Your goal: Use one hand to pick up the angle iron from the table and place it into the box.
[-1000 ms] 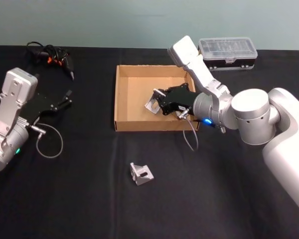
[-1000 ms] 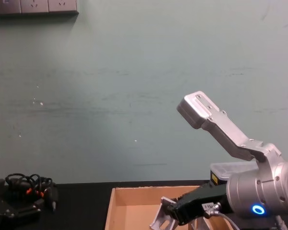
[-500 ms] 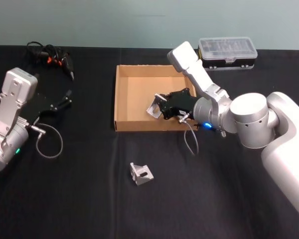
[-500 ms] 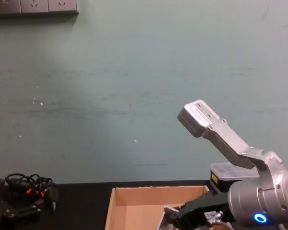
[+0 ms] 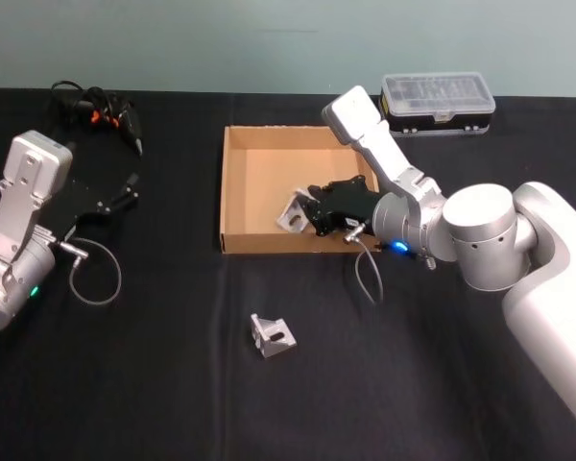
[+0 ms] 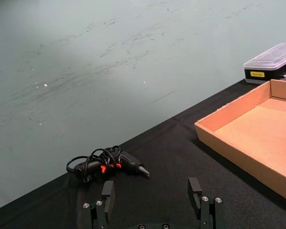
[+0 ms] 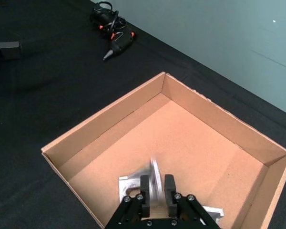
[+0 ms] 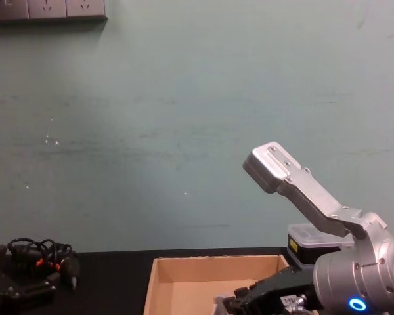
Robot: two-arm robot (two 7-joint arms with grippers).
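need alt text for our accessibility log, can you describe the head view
The right tool is just letting go of an angle iron at the floor of the box. A second angle iron lies on the black table in front of the box, and the left tool sits open at the left.

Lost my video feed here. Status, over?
Right tool opening to release angle iron, low inside box. Left tool open, parked far left. Second angle iron on table before box. Path clear.
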